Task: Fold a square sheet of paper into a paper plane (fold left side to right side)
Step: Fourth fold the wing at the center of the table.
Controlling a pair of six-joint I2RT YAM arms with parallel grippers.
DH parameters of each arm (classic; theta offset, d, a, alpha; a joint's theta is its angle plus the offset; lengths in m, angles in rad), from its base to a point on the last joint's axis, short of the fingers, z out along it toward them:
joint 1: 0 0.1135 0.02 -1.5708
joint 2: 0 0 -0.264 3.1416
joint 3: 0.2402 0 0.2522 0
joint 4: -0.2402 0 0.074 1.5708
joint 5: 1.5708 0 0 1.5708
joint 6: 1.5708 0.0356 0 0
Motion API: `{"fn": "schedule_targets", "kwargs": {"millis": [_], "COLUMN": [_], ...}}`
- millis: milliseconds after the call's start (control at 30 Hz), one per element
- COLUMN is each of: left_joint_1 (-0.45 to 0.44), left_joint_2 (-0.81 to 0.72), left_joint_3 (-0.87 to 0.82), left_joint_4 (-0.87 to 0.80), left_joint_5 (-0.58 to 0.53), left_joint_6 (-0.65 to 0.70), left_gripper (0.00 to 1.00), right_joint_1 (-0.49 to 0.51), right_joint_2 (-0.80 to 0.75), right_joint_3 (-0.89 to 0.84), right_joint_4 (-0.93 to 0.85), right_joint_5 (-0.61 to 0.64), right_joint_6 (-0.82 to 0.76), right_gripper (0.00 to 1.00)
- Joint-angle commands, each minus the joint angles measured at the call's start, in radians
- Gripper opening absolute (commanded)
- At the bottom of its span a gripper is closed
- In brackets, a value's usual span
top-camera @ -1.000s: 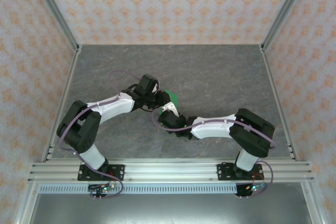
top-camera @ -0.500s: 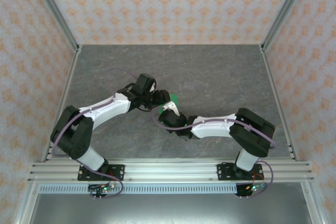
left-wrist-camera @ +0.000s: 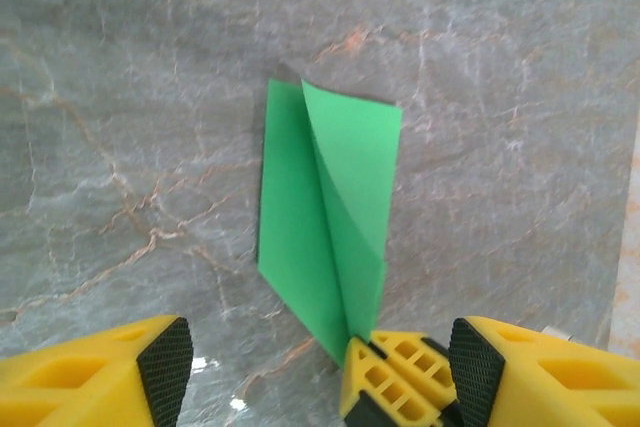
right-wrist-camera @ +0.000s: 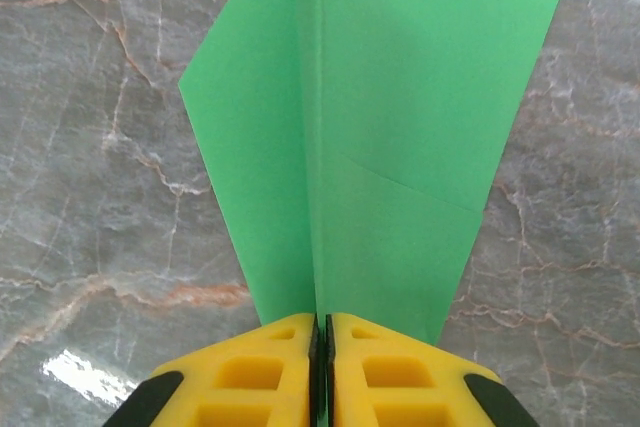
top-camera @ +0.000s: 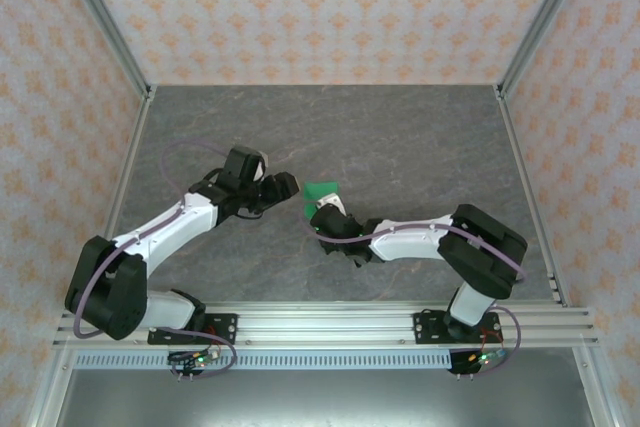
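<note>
1. Top view: on a grey marbled table (top-camera: pixel 430 137), the left gripper (top-camera: pixel 288 185) sits left of centre, its jaws spread wide and holding nothing. Just to its right, the right gripper (top-camera: pixel 318 209) pinches the near end of the green paper plane (top-camera: pixel 324 190), which lies at the middle of the frame.
2. Left wrist view: the left gripper (left-wrist-camera: pixel 320 362) frames the bottom edge, jaws far apart and clear of the paper. The paper plane (left-wrist-camera: pixel 325 217) runs from the centre down to the bottom, where the right gripper (left-wrist-camera: pixel 368 362) clamps its pointed tip. One flap stands slightly raised.
3. Right wrist view: the right gripper (right-wrist-camera: pixel 320 367), at bottom centre, is closed tight on the narrow end of the paper plane (right-wrist-camera: pixel 400 117), which fans out towards the top.
4. The folding looks nearly done. The next move probably calls for the free left gripper to press the raised flap flat along the centre crease.
</note>
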Motion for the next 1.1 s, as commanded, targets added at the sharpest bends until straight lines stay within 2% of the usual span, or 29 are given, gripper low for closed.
{"fn": "schedule_targets", "kwargs": {"millis": [0, 267, 467, 700, 800, 1067], "left_joint_1": [-0.001, -0.05, -0.114, -0.141, -0.142, -0.155], "left_joint_2": [0.001, 0.085, 0.188, 0.254, 0.272, 0.334], "left_joint_3": [-0.052, -0.06, 0.002, 0.04, 0.046, 0.082], "left_joint_4": [0.061, 0.167, 0.203, 0.226, 0.233, 0.261], "left_joint_5": [0.043, 0.092, 0.097, 0.093, 0.089, 0.105], "left_joint_6": [-0.007, -0.032, -0.036, -0.049, -0.054, -0.067], "left_gripper": [0.7, 0.61, 0.6, 0.54, 0.5, 0.48], "right_joint_1": [-0.026, -0.117, -0.158, -0.242, -0.257, -0.278], "right_joint_2": [-0.046, -0.112, -0.111, -0.095, -0.081, -0.04], "right_joint_3": [-0.04, -0.129, -0.132, -0.148, -0.143, -0.146], "right_joint_4": [0.055, 0.158, 0.177, 0.231, 0.233, 0.263], "right_joint_5": [-0.091, -0.272, -0.375, -0.539, -0.577, -0.625], "right_joint_6": [0.02, 0.048, 0.06, 0.119, 0.126, 0.154], "right_gripper": [0.12, 0.12, 0.12, 0.12, 0.12, 0.12]}}
